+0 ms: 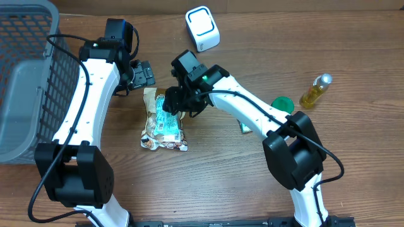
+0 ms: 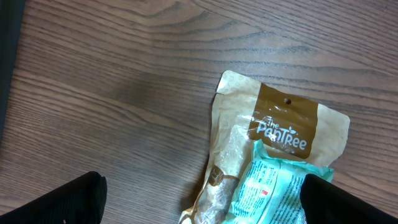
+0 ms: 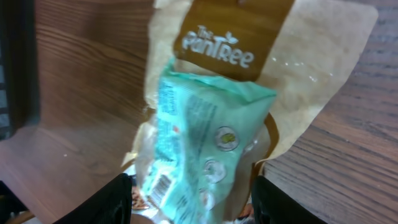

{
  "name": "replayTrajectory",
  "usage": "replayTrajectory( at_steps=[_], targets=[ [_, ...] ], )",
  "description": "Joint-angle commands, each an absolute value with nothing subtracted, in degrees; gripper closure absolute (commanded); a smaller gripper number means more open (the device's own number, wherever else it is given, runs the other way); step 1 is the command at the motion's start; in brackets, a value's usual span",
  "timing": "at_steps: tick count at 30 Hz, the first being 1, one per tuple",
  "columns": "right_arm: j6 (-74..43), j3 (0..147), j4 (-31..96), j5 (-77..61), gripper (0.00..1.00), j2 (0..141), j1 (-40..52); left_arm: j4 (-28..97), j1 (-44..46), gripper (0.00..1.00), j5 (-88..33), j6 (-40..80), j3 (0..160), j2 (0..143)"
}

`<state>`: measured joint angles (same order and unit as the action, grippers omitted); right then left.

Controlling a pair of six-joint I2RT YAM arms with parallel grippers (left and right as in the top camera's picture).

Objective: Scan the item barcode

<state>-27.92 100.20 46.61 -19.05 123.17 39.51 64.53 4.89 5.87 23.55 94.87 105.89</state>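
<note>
A tan and mint-green snack pouch (image 1: 165, 129) lies on the wooden table in the overhead view. My right gripper (image 1: 172, 104) is at the pouch's upper end. In the right wrist view the pouch (image 3: 211, 124) fills the gap of that gripper (image 3: 189, 205), both black fingers (image 3: 106, 202) are still open around its sides, and a barcode (image 3: 160, 186) shows on the mint label. My left gripper (image 1: 142, 74) stands open just beyond the pouch's top edge. In its own view the left gripper (image 2: 205, 208) has wide-apart fingertips (image 2: 68, 202) over the pouch (image 2: 286, 124), not touching it. A white scanner (image 1: 202, 28) sits at the back.
A grey wire basket (image 1: 25, 82) fills the left side of the table. At the right stand a yellow bottle (image 1: 315, 91), a green lid (image 1: 282, 104) and a small green item (image 1: 245, 128) beside the right arm.
</note>
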Motion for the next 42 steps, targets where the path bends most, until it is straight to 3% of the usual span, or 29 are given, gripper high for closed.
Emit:
replayTrajectory(
  at_steps=[1, 10, 16, 30, 42],
  targets=[
    [-28.8, 97.9, 44.4, -18.4, 0.45, 123.5, 39.5, 64.4, 5.4, 0.0, 6.4, 22.7, 95.6, 105.1],
    [-31.8, 93.7, 37.4, -18.4, 0.52, 123.5, 39.5, 64.4, 5.4, 0.01, 6.4, 22.7, 95.6, 105.1],
    [-31.7, 92.8, 36.1, -18.4, 0.73, 123.5, 39.5, 64.4, 5.4, 0.0, 6.4, 22.7, 95.6, 105.1],
    [-31.7, 92.8, 35.4, -16.5, 0.74, 123.5, 39.5, 64.4, 5.4, 0.0, 6.4, 22.7, 95.6, 105.1],
    [-31.7, 92.8, 35.4, -16.5, 0.96, 123.5, 39.5, 64.4, 5.4, 0.0, 6.4, 22.7, 95.6, 105.1]
  ],
)
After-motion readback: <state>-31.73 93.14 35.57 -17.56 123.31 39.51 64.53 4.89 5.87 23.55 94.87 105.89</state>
